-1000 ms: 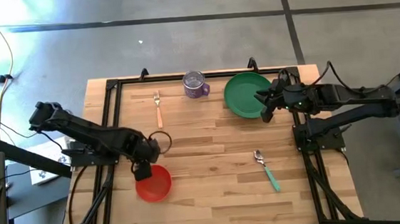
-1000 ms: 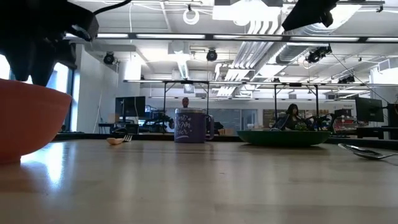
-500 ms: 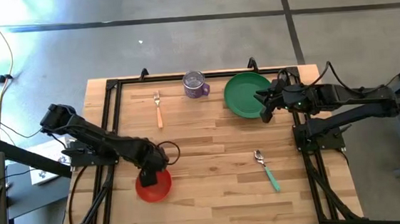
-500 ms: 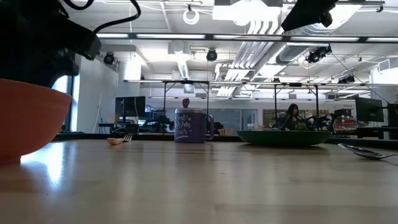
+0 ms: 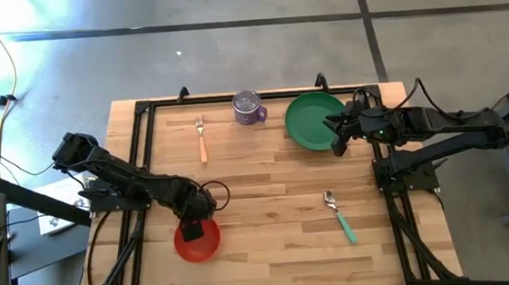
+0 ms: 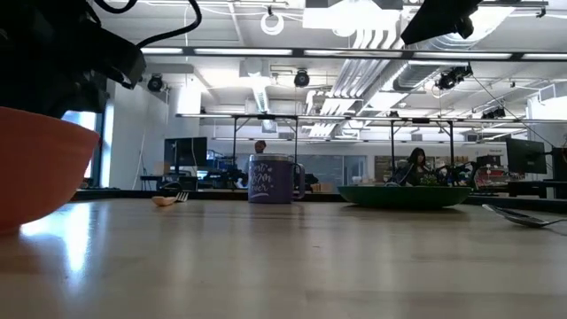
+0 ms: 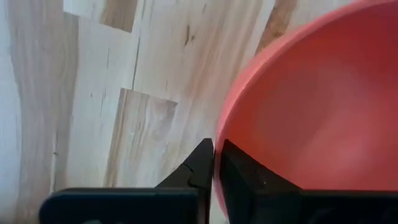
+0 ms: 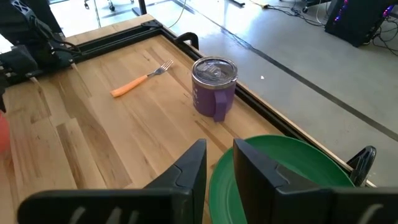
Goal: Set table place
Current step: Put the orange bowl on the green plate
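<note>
A red bowl [image 5: 197, 241] sits near the front left of the plank surface [image 5: 267, 187], its rim pinched between the closed fingers of the left gripper [image 5: 191, 229], which reaches over it from the left side. In the left wrist view the two dark fingers [image 7: 200, 168] stand on either side of the bowl's wall [image 7: 298, 118], one outside and one inside. In the low view the bowl [image 6: 40, 168] still sits flat on the wood.

At the far right of the surface a green plate [image 5: 313, 120] lies flat, and the right gripper [image 5: 338, 142] hovers above its edge; the right wrist view shows the fingers [image 8: 193, 168] above the plate's rim [image 8: 280, 168], holding nothing.

Just left of the plate stands a purple mug [image 5: 249, 107] with a clear lid, upright at the far edge. Farther left, an orange-handled fork [image 5: 201, 139] lies on the wood, tines pointing to the far side. A spoon with a teal handle [image 5: 339, 216] rests well apart from the rest, towards the front right, bowl end pointing away from the front edge.
</note>
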